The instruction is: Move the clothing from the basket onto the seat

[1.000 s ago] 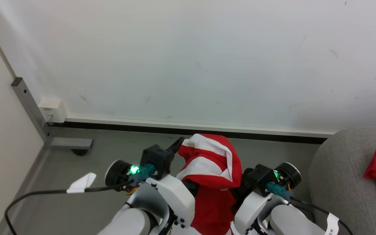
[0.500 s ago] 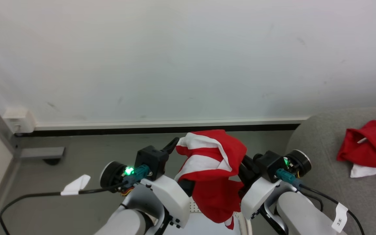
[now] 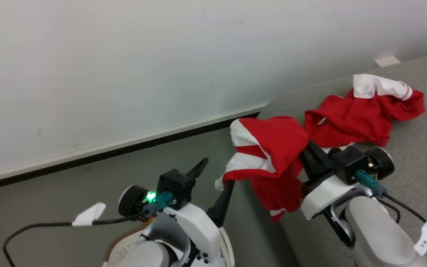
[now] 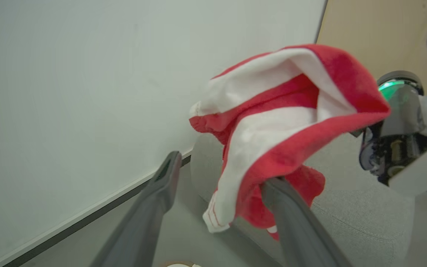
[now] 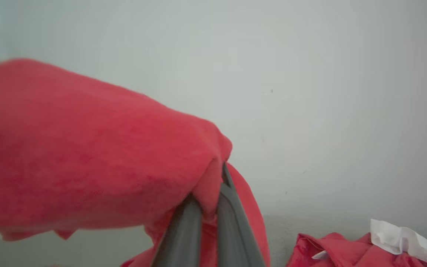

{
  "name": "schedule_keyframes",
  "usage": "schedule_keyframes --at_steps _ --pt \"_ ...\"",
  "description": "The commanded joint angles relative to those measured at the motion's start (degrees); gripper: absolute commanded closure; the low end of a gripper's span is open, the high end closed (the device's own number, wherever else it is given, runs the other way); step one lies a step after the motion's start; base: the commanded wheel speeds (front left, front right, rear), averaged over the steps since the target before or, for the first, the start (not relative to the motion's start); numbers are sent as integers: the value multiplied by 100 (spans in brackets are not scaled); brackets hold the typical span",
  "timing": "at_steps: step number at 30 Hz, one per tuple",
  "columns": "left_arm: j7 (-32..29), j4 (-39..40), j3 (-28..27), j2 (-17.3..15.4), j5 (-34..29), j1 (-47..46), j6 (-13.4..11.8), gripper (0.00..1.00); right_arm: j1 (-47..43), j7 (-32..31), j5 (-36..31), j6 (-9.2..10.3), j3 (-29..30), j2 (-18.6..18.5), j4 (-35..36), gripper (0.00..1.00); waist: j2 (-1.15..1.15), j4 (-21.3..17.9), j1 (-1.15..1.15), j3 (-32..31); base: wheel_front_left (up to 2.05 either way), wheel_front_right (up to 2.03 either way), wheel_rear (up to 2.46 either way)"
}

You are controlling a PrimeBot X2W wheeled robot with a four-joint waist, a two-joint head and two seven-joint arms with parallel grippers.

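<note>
The left gripper [image 4: 222,168] is holding its two dark fingers wide apart, with nothing pinched between them. A piece of red clothing [image 4: 343,81] with white panels is hanging bunched just beyond them, its lower folds lying against the tip of the finger on the view's right. The right arm's wrist [image 4: 399,122], a green light glowing on it, is showing at the right edge, just past the cloth. The grey seat [image 4: 347,218] is sitting behind and below the cloth, against a white wall [image 4: 69,92] with a dark baseboard [image 4: 87,220].
</note>
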State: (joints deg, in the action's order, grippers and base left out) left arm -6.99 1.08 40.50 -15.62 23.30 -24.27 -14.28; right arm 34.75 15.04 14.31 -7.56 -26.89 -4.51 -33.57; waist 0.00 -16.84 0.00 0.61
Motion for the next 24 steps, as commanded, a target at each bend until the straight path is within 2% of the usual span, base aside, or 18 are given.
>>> schedule_keyframes --at_steps 1,7,15,19,24 --pt "21 12 5 -8 60 -23 0 0 -123 18 -27 15 85 -75 83 100 0 -407 0 181 0 0 0" --pt "-94 119 124 35 -130 -307 38 0 -159 18 -112 15 827 -400 685 100 0 -679 0 719 0 0 0" --pt "-314 207 285 113 -474 -1103 177 0 534 18 -263 15 1890 -887 1372 100 0 -439 0 2063 0 0 0" --pt "-403 240 306 105 -685 -1579 267 0 1271 19 -250 15 2478 -1348 1510 100 0 -192 0 2819 0 0 0" --pt "-322 301 308 204 -882 -2191 393 0 2276 -230 -317 15 3343 -2222 1165 100 0 186 0 3685 0 0 0"
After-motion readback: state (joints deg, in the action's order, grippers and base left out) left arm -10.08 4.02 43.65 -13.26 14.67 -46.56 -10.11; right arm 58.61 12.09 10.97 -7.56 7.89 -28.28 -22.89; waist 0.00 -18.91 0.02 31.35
